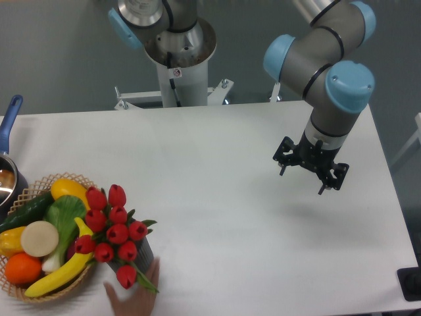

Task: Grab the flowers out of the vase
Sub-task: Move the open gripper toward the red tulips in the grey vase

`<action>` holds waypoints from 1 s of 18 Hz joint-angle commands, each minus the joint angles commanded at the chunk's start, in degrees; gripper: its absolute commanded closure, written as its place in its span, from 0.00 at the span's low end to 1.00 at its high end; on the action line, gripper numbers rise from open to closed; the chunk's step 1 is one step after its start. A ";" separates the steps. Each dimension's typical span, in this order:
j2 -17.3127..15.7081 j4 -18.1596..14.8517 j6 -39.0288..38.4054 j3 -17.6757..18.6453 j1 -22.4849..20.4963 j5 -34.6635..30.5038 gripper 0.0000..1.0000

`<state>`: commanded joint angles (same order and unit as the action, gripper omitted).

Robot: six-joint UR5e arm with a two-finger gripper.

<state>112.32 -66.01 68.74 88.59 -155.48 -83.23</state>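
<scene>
Standing at lower left, ten red tulips (113, 232) fill one dark vase (143, 258) beside one wicker basket (34, 189); one gripper (310, 165) hovers right, fingers apart.

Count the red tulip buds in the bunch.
10 buds show in the flowers, clustered right of the basket: two on top, a few rows beneath, one lowest by a hand. More may hide underneath.
</scene>
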 joint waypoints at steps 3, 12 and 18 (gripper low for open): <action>0.35 0.00 -1.06 -0.17 0.44 0.44 0.00; -1.14 5.61 -13.70 0.26 2.89 14.84 0.03; -3.34 18.80 -14.51 4.13 7.99 19.59 0.00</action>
<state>108.99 -47.21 54.23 92.72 -147.49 -63.64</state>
